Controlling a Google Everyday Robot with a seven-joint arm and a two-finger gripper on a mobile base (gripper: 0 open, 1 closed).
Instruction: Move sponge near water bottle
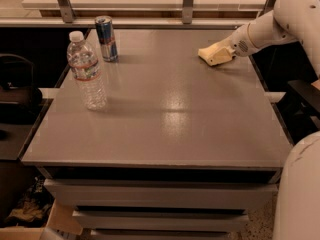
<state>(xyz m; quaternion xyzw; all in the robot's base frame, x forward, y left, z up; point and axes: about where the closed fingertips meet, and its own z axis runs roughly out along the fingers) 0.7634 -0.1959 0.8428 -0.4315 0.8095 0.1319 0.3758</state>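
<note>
Hand: the cream-coloured two-finger hand (220,54) sits low on the grey flat worktop (170,119), near its far edge, at the end of the white arm (280,19).
Hand state: cannot tell whether it is apart or clamped; hand and load merge in colour.
Sponge: the pale yellow soft foam sponge (206,55) is at the hand's tip, touching or just above the worktop; I cannot tell which.
Bottle: the tall clear plastic water bottle (88,71) with white cap and red-and-white label stands upright, well apart from the hand, across the worktop on the side its tip points toward.
Step, as judged: still grasping, before the carry; the sponge is not yet near the bottle.
Next move calls for: a sure hold on the sponge, then a long low sweep away from the arm toward the bottle, stopping short of it.
Also there: a blue-and-silver drink can (106,38), upright, just beyond the bottle.
In the way: nothing between hand and bottle. A late stop could tip the bottle or can.
</note>
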